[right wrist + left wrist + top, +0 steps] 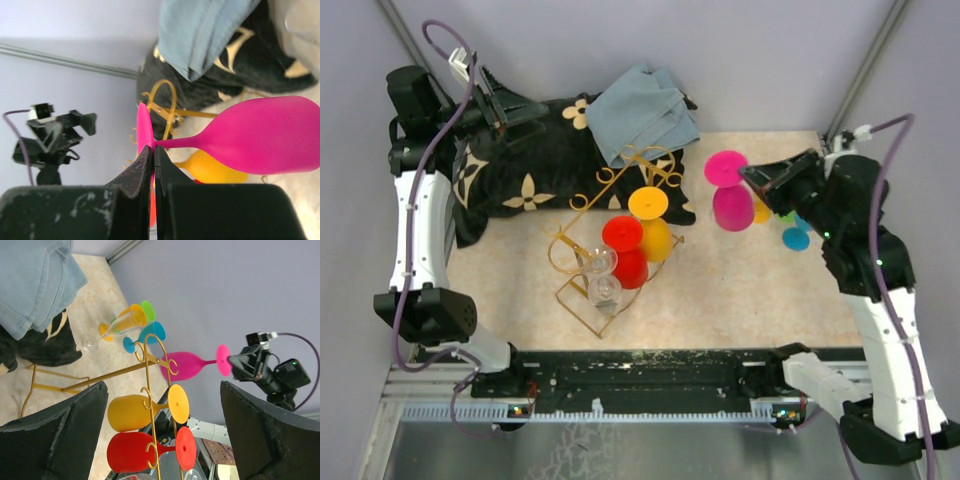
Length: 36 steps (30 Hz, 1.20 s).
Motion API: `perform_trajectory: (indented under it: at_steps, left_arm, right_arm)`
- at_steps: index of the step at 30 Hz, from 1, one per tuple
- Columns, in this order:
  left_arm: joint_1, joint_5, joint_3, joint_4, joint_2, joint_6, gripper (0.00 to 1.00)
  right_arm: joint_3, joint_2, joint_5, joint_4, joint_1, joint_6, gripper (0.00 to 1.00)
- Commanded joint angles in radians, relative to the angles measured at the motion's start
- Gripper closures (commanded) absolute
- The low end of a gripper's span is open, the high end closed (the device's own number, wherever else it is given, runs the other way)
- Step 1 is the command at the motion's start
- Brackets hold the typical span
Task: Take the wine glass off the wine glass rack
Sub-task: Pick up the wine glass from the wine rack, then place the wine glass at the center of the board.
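The gold wire wine glass rack (642, 155) stands mid-table; it also shows in the left wrist view (150, 390). A yellow glass (655, 235), a red glass (628, 262) and clear glasses (603, 280) hang on it. My right gripper (752, 176) is shut on the foot of a magenta wine glass (732, 205), held foot up, to the right of the rack and apart from it. In the right wrist view the jaws (153, 147) pinch the foot's rim beside the stem of the magenta glass (270, 135). My left gripper (505, 105) is open and empty at the back left.
A black patterned cloth (520, 170) and a folded blue cloth (642, 110) lie behind the rack. Several coloured glasses (795, 235) stand on the table at the right, under my right arm. Frame posts stand at both back corners.
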<state>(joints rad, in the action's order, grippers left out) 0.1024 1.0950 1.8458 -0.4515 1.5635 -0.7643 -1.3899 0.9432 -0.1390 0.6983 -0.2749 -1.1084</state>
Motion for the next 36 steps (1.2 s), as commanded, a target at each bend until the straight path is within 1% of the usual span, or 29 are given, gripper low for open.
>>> perform_trajectory:
  at_steps: [1,5,8,10,11,12,13,15,17,20,25,36]
  left_arm:
    - [0.007,0.042,0.049,0.201,0.035,-0.155,0.02]
    - [-0.003,0.051,0.150,0.257,0.095,-0.212,0.01]
    - [-0.010,0.063,0.165,0.375,0.107,-0.312,0.00]
    - [-0.021,0.076,0.155,0.467,0.104,-0.391,0.00]
    - [-0.030,0.082,0.141,0.517,0.099,-0.440,0.00]
    - [-0.039,0.090,0.126,0.571,0.094,-0.483,0.00]
    - [-0.051,0.098,0.104,0.630,0.088,-0.523,0.00]
    - [-0.083,0.110,0.060,0.744,0.076,-0.600,0.00]
    - [-0.123,0.116,0.037,0.817,0.077,-0.637,0.00]
    - [-0.198,0.117,0.052,0.868,0.103,-0.647,0.00]
    - [-0.306,0.112,0.114,0.849,0.168,-0.596,0.00]
    - [-0.362,0.105,0.154,0.856,0.222,-0.573,0.00]
  right_arm:
    - [-0.226,0.017,0.095,0.069,0.019,0.108,1.00]
    - [-0.332,0.089,0.037,-0.085,0.019,0.093,1.00]
    - [-0.351,0.137,-0.043,-0.266,0.020,0.030,1.00]
    - [-0.318,0.155,-0.102,-0.426,0.019,-0.050,1.00]
    - [-0.272,0.159,-0.130,-0.547,0.020,-0.100,1.00]
    - [-0.247,0.163,-0.147,-0.614,0.020,-0.154,1.00]
    - [-0.206,0.166,-0.158,-0.715,0.020,-0.200,1.00]
    - [-0.169,0.175,-0.180,-0.822,0.019,-0.264,1.00]
    - [-0.168,0.182,-0.186,-0.863,0.014,-0.272,1.00]
    - [-0.181,0.195,-0.206,-0.902,0.005,-0.281,1.00]
    - [-0.195,0.202,-0.222,-0.959,-0.006,-0.298,1.00]
    - [-0.065,0.159,-0.231,-1.148,-0.027,-0.396,1.00]
